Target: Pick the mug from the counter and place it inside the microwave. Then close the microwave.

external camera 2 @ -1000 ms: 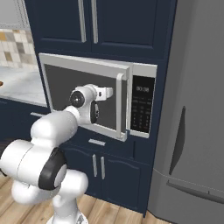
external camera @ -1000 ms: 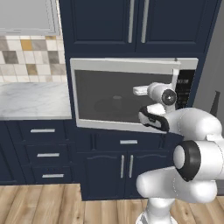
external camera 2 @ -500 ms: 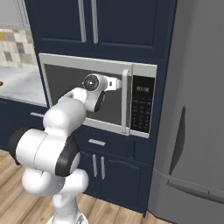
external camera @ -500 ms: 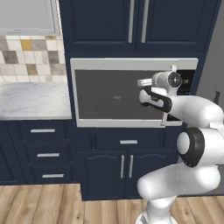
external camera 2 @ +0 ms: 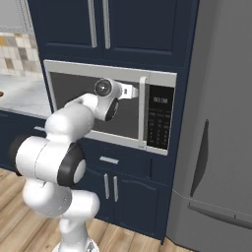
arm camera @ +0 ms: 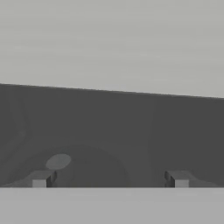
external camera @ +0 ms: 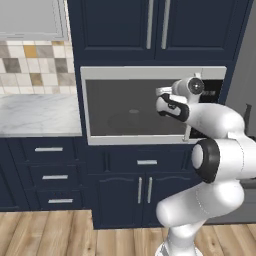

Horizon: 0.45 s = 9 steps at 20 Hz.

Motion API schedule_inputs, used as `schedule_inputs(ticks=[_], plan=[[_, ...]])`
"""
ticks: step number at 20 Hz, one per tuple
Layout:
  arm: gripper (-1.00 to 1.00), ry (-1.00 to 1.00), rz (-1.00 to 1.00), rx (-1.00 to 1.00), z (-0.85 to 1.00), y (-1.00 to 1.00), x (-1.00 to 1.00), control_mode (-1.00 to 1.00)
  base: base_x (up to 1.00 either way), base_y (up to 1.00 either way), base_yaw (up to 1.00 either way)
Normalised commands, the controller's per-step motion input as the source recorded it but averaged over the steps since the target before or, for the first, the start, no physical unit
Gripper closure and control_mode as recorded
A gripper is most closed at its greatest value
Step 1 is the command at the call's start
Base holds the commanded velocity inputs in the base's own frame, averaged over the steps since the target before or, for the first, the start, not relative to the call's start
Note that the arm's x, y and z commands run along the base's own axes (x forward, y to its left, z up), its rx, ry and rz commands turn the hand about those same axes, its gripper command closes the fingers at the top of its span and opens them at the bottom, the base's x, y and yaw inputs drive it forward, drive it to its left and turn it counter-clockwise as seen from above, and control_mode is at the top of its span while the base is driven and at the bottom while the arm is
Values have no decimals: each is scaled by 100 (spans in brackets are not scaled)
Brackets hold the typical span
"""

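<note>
The microwave (external camera: 152,107) (external camera 2: 110,108) is built in among navy cabinets. Its dark glass door (external camera: 130,107) lies nearly flush with the silver frame. My gripper (external camera: 161,95) (external camera 2: 134,91) (arm camera: 109,180) is open and presses flat against the upper right of the door, near the bar handle (external camera 2: 143,113). In the hand view the dark glass and the frame's grey band lie just ahead of my spread fingertips (arm camera: 41,179). No mug is visible behind the door. The marble counter (external camera: 35,114) (external camera 2: 19,96) lies to the left.
Navy upper cabinets (external camera: 155,25) sit above the microwave, with drawers (external camera: 50,175) and doors (external camera: 145,190) below. The control panel (external camera 2: 158,117) is right of the door. A grey fridge (external camera 2: 216,123) stands at the right. A tiled backsplash (external camera: 35,70) rises behind the counter.
The microwave door has swung from ajar to almost flush with the frame. My gripper has moved up and in toward the microwave, staying against the door.
</note>
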Motion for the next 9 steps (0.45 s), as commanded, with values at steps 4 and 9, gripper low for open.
schedule_inputs(ticks=[4, 9], plan=[[-100, -1, -2, 0, -2, 0, 21, -100, 0, 0, 0], [-100, 0, 0, 0, -8, 0, 43, -100, 0, 0, 0]])
